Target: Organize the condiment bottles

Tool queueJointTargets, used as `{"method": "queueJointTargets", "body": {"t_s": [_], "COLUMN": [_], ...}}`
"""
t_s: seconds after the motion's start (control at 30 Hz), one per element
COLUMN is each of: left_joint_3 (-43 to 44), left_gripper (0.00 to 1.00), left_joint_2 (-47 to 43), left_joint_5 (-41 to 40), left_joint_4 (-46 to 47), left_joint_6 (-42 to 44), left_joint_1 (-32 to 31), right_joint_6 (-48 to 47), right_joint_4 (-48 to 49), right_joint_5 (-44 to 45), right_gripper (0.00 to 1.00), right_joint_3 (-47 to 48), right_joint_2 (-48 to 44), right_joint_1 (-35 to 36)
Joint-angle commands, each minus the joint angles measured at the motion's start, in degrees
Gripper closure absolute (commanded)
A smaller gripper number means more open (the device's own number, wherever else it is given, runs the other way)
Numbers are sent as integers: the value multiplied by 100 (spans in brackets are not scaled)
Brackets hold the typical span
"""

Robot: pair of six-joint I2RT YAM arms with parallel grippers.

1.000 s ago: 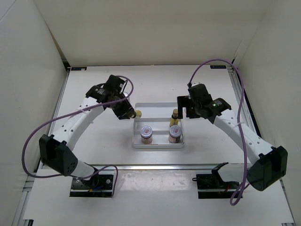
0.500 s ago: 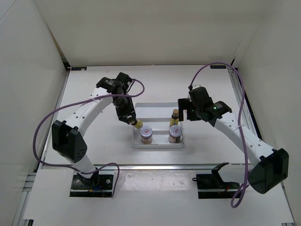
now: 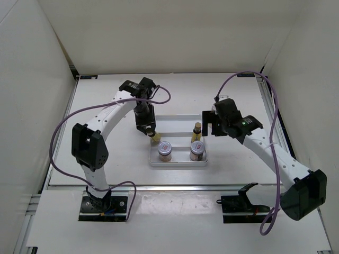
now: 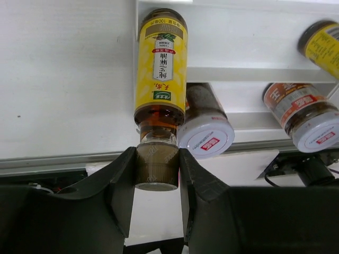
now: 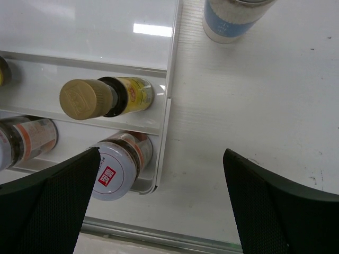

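Observation:
My left gripper (image 3: 149, 134) is shut on the dark cap of a slim yellow bottle (image 3: 154, 139), holding it tilted at the left rim of the white tray (image 3: 177, 121). In the left wrist view the gripper (image 4: 156, 161) grips the cap and the bottle (image 4: 160, 69) reaches toward the tray (image 4: 238, 71). Two pinkish jars (image 3: 165, 151) (image 3: 196, 151) stand in the tray's front row, and a second yellow bottle (image 3: 196, 132) stands behind the right jar. My right gripper (image 3: 209, 126) (image 5: 164, 209) is open and empty beside the tray's right edge. One white blue-banded bottle (image 5: 233, 18) stands on the table outside the tray. The other is out of view.
The tray's back row (image 3: 175, 120) holds nothing. White walls enclose the table on three sides. A metal rail (image 3: 175, 186) runs along the near edge. In the right wrist view the tray's right rim (image 5: 170, 90) lies between my fingers.
My left gripper has turned and come down a little with the yellow bottle, staying at the tray's left rim by the left jar. The right gripper barely moved.

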Motion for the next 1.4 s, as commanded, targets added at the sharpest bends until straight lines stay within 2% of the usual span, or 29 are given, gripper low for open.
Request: {"method": "queueJointTargets", "body": {"t_s": [0.0,0.23,0.33,0.73,1.1,1.37], "left_joint_3": [494,1442,1575,1629,1497,1497], "left_gripper": [89,89,89,89,89,72], "left_joint_2": [104,596,667,825,931,1036], "left_joint_5": [-151,-599,-722,-776,-934,-1092], "left_joint_4": [-556,-1117,-1171,-1409,-1409,-1470], "left_joint_6": [222,749,890,873,820,820], "left_joint_1": [-32,-32,-84,-541,-700,-753], "right_joint_6": [29,82,29,29,29,82], "right_joint_4": [205,319,319,425,425,425], "right_joint_5": [-82,-267,-319,-487,-487,-487], "right_gripper": [0,0,0,0,0,0], "right_joint_3": [-133,-186,-239,-292,-344,-344], "right_joint_2": [-151,-256,-256,-309,-362,-362], "right_joint_1": [-120,-226,-279,-385,-385,-385]}}
